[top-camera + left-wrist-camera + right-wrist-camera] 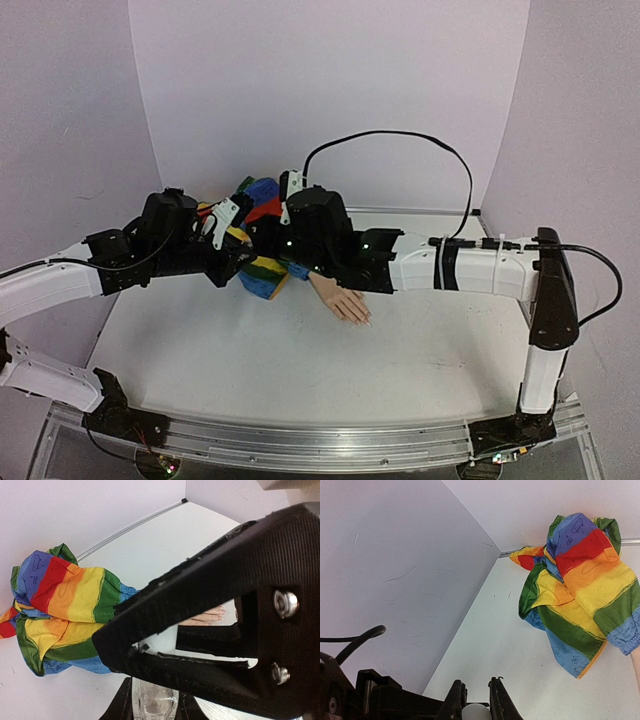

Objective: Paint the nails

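Note:
A peach mannequin hand [343,300] lies palm down on the white table, its wrist in a rainbow-striped sleeve [262,272]. The nails [362,318] tip its fingers; in the left wrist view a few pale nails [218,611] show through a gap. My left gripper [155,690] is shut on a small clear bottle [155,702]. My right gripper [478,686] is shut on the bottle's white cap [476,713]. Its black fingers [165,605] cross the left wrist view just above the bottle. Both grippers meet over the sleeve, left of the hand.
White walls close in the table [300,370] at the back and on both sides. A black cable [400,140] loops above the right arm [470,268]. The bunched sleeve [580,580] lies near the back wall's seam.

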